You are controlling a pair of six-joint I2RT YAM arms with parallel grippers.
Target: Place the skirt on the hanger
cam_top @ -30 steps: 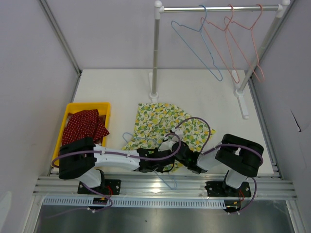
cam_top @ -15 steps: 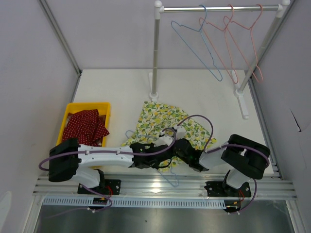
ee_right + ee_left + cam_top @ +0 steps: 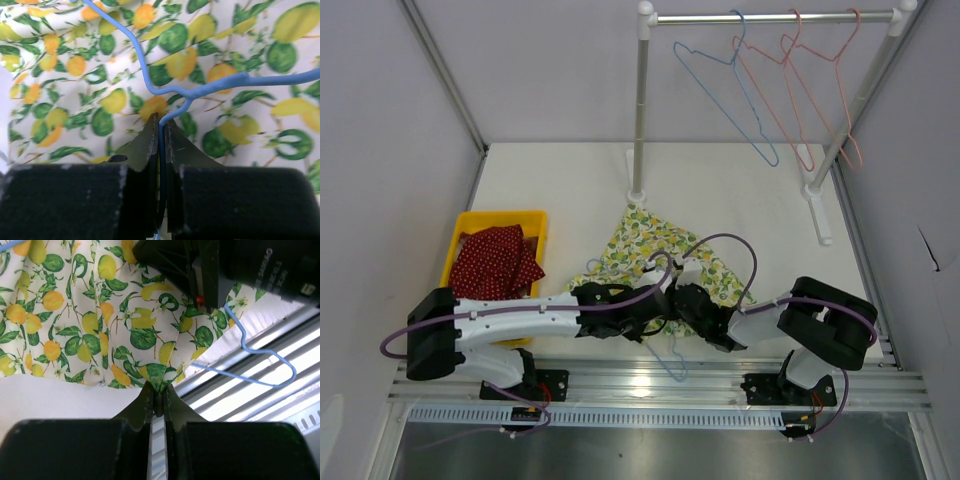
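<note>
The left gripper [image 3: 158, 390] has its two fingers pressed together on the near edge of the skirt [image 3: 100, 315]; a small fold of the printed cloth is pinched between the tips. The right gripper [image 3: 160, 122] is also closed, and between its fingers there is the thin wire of the blue hanger [image 3: 220, 84], just below the place where the wire is twisted at the neck. In the right wrist view this hanger lies over the skirt.

From above, both grippers meet near the middle of the table's near edge, very close to each other. The left arm reaches from its base to the right, and the right arm reaches from its base to the left. One shoulder of the blue hanger points toward the near side and goes out over the metal rails [image 3: 650, 385] where the arms are bolted.

The skirt has a pattern of lemons and green leaves. It lies on the white table [image 3: 740, 190], spread from the grippers toward the far side, and its far corner comes near the foot of the left pole of the clothes rack [image 3: 640, 110].

To the left of the skirt stands a yellow bin [image 3: 455, 240] with a red dotted cloth [image 3: 495, 260] inside. On the bar of the rack, at the far right, hang another blue wire hanger [image 3: 730, 90] and two pink ones [image 3: 820, 85].
</note>
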